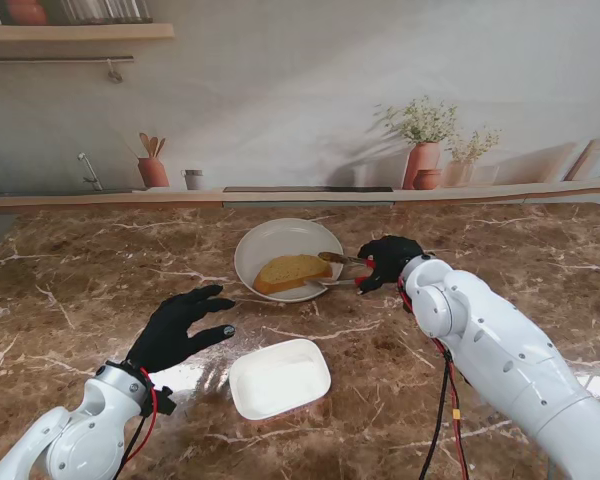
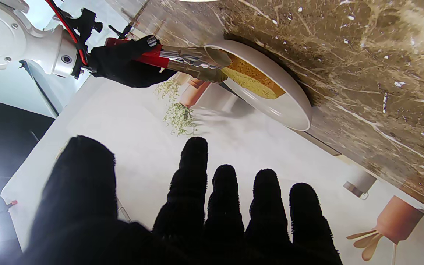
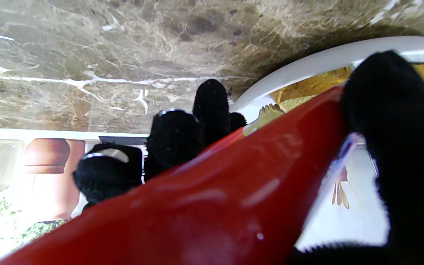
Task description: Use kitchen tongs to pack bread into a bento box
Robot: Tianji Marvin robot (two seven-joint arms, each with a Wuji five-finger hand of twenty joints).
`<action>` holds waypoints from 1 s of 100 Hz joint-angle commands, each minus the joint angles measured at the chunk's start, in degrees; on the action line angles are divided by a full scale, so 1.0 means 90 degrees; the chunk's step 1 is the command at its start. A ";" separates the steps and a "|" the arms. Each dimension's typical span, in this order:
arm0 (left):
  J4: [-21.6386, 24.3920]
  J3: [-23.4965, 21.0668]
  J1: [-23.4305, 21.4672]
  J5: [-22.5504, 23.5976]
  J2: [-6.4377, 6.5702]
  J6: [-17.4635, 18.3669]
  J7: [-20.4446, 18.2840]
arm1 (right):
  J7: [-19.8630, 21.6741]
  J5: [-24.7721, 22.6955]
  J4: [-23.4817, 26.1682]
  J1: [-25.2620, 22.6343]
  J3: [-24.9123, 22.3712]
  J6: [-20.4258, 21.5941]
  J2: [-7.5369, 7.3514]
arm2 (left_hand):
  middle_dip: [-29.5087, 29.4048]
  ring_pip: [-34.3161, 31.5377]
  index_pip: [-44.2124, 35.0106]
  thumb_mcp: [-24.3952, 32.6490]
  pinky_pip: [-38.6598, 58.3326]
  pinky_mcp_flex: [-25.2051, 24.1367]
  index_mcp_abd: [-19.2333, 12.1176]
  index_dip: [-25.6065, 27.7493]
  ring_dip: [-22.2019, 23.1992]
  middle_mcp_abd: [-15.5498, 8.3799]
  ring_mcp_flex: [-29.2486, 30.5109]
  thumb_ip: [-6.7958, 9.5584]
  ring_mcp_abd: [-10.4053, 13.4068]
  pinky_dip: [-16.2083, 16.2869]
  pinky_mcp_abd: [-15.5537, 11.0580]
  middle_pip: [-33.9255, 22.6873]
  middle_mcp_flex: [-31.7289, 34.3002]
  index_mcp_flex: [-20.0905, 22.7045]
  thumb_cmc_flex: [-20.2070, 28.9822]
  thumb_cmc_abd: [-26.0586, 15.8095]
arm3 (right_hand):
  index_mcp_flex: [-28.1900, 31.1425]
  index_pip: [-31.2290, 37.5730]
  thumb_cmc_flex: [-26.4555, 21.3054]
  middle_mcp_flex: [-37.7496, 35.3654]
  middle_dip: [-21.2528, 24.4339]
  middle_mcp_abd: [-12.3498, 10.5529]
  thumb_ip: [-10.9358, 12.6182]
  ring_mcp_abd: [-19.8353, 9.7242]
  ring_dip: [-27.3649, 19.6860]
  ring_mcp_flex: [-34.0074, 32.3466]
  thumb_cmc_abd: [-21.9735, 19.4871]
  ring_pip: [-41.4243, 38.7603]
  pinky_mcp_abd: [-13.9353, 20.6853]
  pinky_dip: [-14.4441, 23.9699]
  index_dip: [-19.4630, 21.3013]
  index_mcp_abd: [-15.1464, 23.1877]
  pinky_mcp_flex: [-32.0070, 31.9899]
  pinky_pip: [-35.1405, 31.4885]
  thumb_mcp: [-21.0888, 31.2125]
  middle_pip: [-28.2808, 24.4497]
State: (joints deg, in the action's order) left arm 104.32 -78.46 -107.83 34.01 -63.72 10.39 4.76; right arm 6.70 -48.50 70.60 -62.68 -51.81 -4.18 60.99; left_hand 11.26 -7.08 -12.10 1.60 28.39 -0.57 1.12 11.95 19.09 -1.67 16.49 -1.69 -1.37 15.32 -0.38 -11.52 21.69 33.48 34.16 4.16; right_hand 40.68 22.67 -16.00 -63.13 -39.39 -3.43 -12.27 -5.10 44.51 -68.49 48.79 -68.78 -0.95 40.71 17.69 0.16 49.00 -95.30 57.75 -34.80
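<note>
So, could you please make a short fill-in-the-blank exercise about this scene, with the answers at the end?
1. The bread lies on a round white ____.
2. The tongs are held by the robot's ____ hand.
3. The white bento box holds ____ so far.
4. The left hand has its fingers ____ and holds no tool.

Answers: plate; right; nothing; apart

Terracotta plant pots (image 1: 423, 163) (printed backdrop) stand behind the marble table (image 1: 100, 270).

The table (image 1: 100, 300) is viewed from above by the stand camera. The plate (image 1: 255, 245) is shared by all views, closest from the right wrist
</note>
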 commanded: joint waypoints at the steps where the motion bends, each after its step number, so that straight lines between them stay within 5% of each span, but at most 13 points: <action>1: 0.0004 0.0013 -0.0067 0.0009 -0.0013 -0.0026 0.0025 | 0.0210 0.0057 -0.0059 0.0105 0.0067 -0.0065 0.0008 | -0.0024 0.0154 -0.0108 -0.0236 -0.0285 -0.0073 -0.0174 0.0091 -0.0065 -0.0117 -0.0083 0.0047 0.0311 -0.0086 -0.0142 0.0054 0.0060 0.0121 0.0236 -0.0240 | -0.0152 -0.0027 -0.0128 0.0113 -0.0065 -0.0199 0.0231 -0.0799 0.0160 -0.0290 -0.0238 -0.0723 0.0172 0.0207 -0.0075 0.0071 0.0112 -0.0540 0.0126 -0.0117; 36: 0.0019 -0.0019 -0.0133 -0.0019 -0.0022 -0.0031 0.0059 | 0.0367 0.0238 -0.0425 0.0549 0.0732 -0.0309 0.0043 | -0.0024 0.0149 -0.0118 -0.0235 -0.0314 -0.0070 -0.0185 0.0093 -0.0063 -0.0112 -0.0080 0.0045 0.0299 -0.0090 -0.0156 0.0054 0.0061 0.0125 0.0251 -0.0231 | -0.0163 -0.0057 -0.0068 0.0169 -0.0041 -0.0204 0.0251 -0.0856 0.0131 -0.0317 -0.0350 -0.0818 0.0234 0.0248 -0.0032 0.0115 0.0156 -0.0593 0.0051 -0.0109; 66: 0.0015 -0.0024 -0.0153 -0.0044 -0.0017 -0.0014 0.0024 | 0.0460 0.0224 -0.0515 0.0751 0.1073 -0.0305 0.0042 | -0.0029 0.0157 -0.0121 -0.0234 -0.0371 -0.0077 -0.0196 0.0099 -0.0066 -0.0065 -0.0108 0.0045 0.0283 -0.0107 -0.0165 0.0066 0.0044 0.0117 0.0254 -0.0234 | 0.0154 0.0054 -0.0187 -0.0125 -0.0059 -0.0197 0.0357 -0.0934 0.0079 -0.0621 -0.1062 -0.1109 0.0296 0.0318 0.0148 0.0255 0.0452 -0.0932 -0.0446 -0.0213; 100: 0.0027 -0.0066 -0.0190 -0.0037 -0.0014 -0.0006 0.0012 | 0.0371 0.0202 -0.0548 0.0915 0.1498 -0.0830 0.0114 | -0.0032 0.0162 -0.0128 -0.0234 -0.0438 -0.0077 -0.0204 0.0110 -0.0070 -0.0057 -0.0116 0.0042 0.0278 -0.0113 -0.0167 0.0069 0.0044 0.0127 0.0272 -0.0235 | 0.0033 -0.0076 -0.0029 -0.0036 -0.0102 -0.0228 0.0285 -0.1040 0.0016 -0.0568 -0.0388 -0.1207 0.0351 0.0403 0.0175 0.0187 0.0476 -0.1012 -0.0097 -0.0185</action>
State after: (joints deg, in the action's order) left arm 104.48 -79.12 -109.04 33.63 -63.82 10.38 5.05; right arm 8.95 -46.63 65.82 -54.48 -38.73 -11.12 61.59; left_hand 11.26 -7.08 -12.13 1.60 27.07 -0.57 1.10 12.48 19.09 -1.68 16.49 -1.69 -1.37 15.29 -0.38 -11.52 21.69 33.48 35.93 4.16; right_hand 39.61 21.95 -15.52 -63.00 -39.40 -5.09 -12.06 -9.27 44.62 -69.81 44.39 -73.74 0.84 42.79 18.60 -0.30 51.92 -98.67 53.71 -35.51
